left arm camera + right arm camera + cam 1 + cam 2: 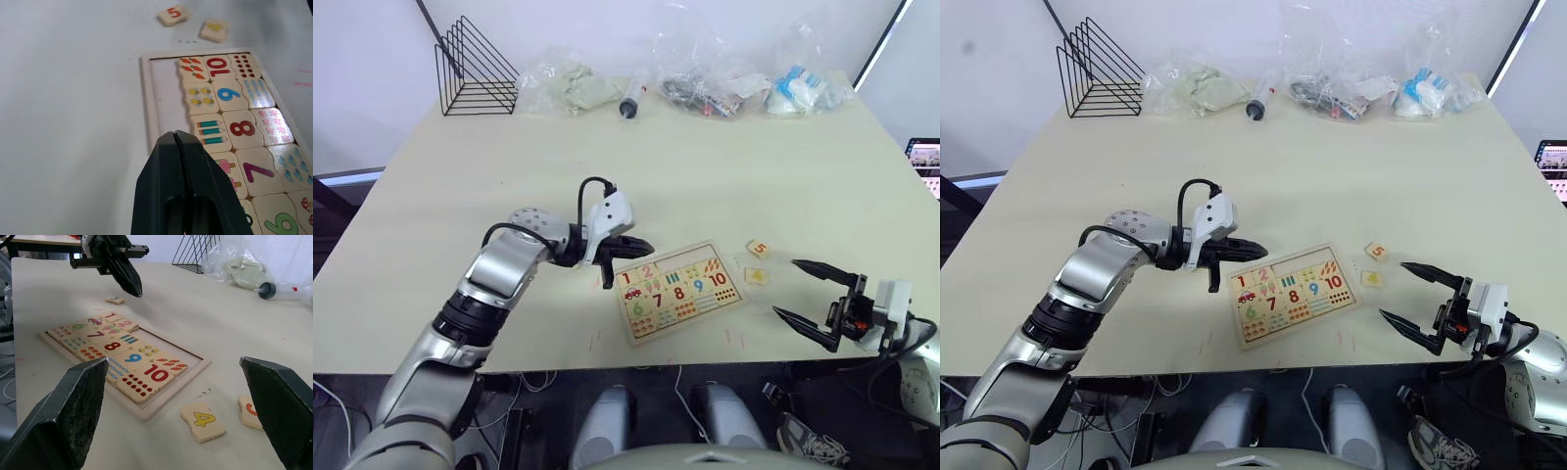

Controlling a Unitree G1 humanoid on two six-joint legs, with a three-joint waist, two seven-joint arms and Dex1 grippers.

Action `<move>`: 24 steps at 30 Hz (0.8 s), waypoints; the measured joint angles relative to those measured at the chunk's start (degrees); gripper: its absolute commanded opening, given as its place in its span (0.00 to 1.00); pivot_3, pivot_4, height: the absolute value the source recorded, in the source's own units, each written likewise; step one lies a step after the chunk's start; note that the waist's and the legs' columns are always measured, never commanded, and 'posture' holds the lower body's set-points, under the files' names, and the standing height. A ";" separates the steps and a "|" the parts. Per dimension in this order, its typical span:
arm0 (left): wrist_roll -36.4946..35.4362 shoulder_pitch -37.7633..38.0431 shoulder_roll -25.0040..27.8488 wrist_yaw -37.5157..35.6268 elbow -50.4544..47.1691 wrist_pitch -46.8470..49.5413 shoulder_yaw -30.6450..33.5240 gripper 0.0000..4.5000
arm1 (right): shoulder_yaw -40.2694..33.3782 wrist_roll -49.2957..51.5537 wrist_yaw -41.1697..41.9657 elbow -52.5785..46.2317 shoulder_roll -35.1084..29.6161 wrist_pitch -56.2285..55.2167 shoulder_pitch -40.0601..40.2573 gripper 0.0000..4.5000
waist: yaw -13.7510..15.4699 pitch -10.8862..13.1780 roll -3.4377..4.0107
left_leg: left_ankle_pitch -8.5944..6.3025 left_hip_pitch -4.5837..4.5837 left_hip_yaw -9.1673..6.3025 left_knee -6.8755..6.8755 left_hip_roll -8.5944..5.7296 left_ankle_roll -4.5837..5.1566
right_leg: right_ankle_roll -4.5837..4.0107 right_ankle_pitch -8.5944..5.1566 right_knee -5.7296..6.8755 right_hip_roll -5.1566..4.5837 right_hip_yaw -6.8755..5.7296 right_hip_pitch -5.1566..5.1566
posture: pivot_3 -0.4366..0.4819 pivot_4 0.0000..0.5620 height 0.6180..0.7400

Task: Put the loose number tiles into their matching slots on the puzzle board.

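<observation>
Your left gripper (628, 247) is pinched together over the board (682, 290); your right gripper (806, 290) gapes beside tiles 4 (757, 277) and 5 (759, 249).

red 5 tile (251, 410), yellow 4 tile (203, 420)

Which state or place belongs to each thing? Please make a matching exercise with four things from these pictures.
Things:
1. left gripper
2. right gripper
3. tile 4
4. tile 2

States or places:
A. loose on the table, next to the puzzle board
B. jaws open
C. already lying in the board
D. jaws shut, holding nothing

Pairs: 1-D, 2-B, 3-A, 4-C
</observation>
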 measured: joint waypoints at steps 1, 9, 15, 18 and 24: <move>0.48 0.65 0.02 -0.39 0.55 -1.21 -0.07 0.01 | 0.00 0.00 -0.01 0.00 0.00 0.00 0.10 1.00 | -0.02 0.00 0.00 | 0.00 0.01 0.01 0.00 0.00 0.00 | 0.00 0.00 0.00 0.00 0.00 0.00 | 0.48 0.27 1.00; 4.76 2.51 -2.74 -1.14 5.02 -6.35 -2.28 0.01 | -0.01 0.01 -0.14 0.00 -0.01 -0.02 0.28 1.00 | 0.08 0.00 0.00 | 0.00 0.00 0.01 0.00 -0.01 0.00 | 0.00 0.00 0.00 -0.01 0.00 0.01 | 0.48 0.27 1.00; 7.02 3.35 -3.77 -2.03 6.56 -9.27 -3.14 0.01 | -0.04 0.01 -0.31 -0.01 -0.05 -0.02 0.86 1.00 | 0.02 -0.04 0.05 | 0.00 0.05 0.01 0.00 0.00 0.00 | 0.00 0.00 0.02 0.01 0.00 0.03 | 0.48 0.27 1.00; 7.31 3.50 -3.95 -2.33 7.11 -10.29 -3.08 0.01 | -0.13 0.01 -0.40 -0.01 -0.09 -0.03 0.93 1.00 | 0.02 -0.05 0.05 | 0.00 0.06 0.02 0.00 0.00 0.00 | 0.00 0.00 0.02 0.00 0.01 0.05 | 0.48 0.27 1.00; 6.47 3.91 -5.35 -1.94 8.09 -10.20 -1.59 0.01 | -0.16 0.01 -0.63 -0.13 -0.10 -0.04 1.40 1.00 | 0.03 -0.05 0.05 | 0.00 0.07 0.01 0.00 0.00 0.00 | 0.00 0.00 0.02 0.00 0.01 0.06 | 0.48 0.27 1.00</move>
